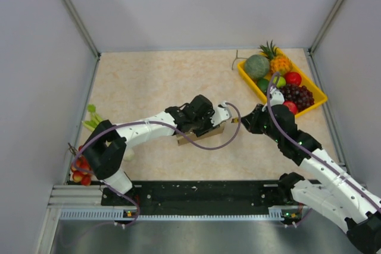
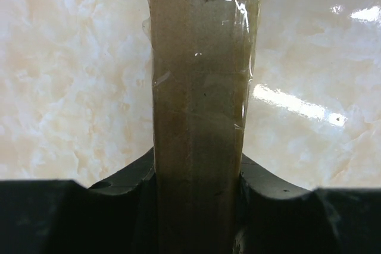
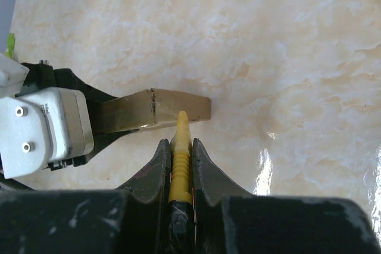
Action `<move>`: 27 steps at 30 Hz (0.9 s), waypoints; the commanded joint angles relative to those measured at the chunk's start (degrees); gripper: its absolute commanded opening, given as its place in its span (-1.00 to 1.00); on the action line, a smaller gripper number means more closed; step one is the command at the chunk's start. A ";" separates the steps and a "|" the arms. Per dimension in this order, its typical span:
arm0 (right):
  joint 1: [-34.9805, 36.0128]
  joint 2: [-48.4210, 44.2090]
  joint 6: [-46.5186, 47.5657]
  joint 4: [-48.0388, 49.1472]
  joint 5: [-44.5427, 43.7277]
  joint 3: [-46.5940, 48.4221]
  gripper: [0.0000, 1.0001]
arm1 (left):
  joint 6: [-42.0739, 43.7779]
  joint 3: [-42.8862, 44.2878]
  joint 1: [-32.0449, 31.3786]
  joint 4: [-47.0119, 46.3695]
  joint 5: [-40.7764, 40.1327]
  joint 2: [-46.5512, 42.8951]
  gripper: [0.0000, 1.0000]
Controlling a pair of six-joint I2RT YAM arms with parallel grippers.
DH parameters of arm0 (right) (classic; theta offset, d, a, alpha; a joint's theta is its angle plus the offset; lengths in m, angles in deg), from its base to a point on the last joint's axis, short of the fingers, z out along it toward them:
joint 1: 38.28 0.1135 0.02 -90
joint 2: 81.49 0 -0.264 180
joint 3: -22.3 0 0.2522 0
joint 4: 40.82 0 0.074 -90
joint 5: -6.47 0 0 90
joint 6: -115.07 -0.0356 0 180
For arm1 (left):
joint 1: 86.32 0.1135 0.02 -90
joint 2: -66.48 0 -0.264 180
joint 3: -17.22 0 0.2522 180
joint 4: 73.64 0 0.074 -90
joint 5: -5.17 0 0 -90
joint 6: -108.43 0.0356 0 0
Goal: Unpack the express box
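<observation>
Near the left edge of the table [image 1: 149, 81] lie red fruits [image 1: 80, 171] and a green leafy stalk [image 1: 92, 117]. At the table's middle the left gripper [image 2: 199, 173] clamps the express box [image 2: 199, 87], flat brown cardboard under glossy clear tape, frayed at one end. The right gripper [image 3: 180, 147] pinches a ribbed yellow tool [image 3: 181, 124], its pointed tip at the box's edge. A yellow tray [image 1: 244, 77] of fruit fills the far right corner. The tabletop is glossy cream marble pattern, enclosed by plain grey walls

A lab robot cell: grey partition walls [image 1: 36, 57] enclose a marble-patterned table [image 1: 155, 81].
</observation>
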State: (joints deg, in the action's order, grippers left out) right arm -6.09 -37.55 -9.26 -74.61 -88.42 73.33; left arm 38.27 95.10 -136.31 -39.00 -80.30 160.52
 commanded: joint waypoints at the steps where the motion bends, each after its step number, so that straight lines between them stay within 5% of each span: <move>1: -0.63 0.00 0.75 3.24 0.49 2.98 -1.00 | 8.02 -2.59 0.25 -0.76 -6.30 0.88 -0.26; 27: -0.72 4.92 1.54 10.71 3.74 4.56 -1.00 | 3.63 -0.75 -0.01 3.99 1.27 4.84 -0.08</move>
State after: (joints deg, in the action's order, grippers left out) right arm -6.20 -33.40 -8.67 -67.24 -85.31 74.47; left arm 42.38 95.51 -136.64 -38.80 -80.36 161.33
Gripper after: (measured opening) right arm 0.084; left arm 0.457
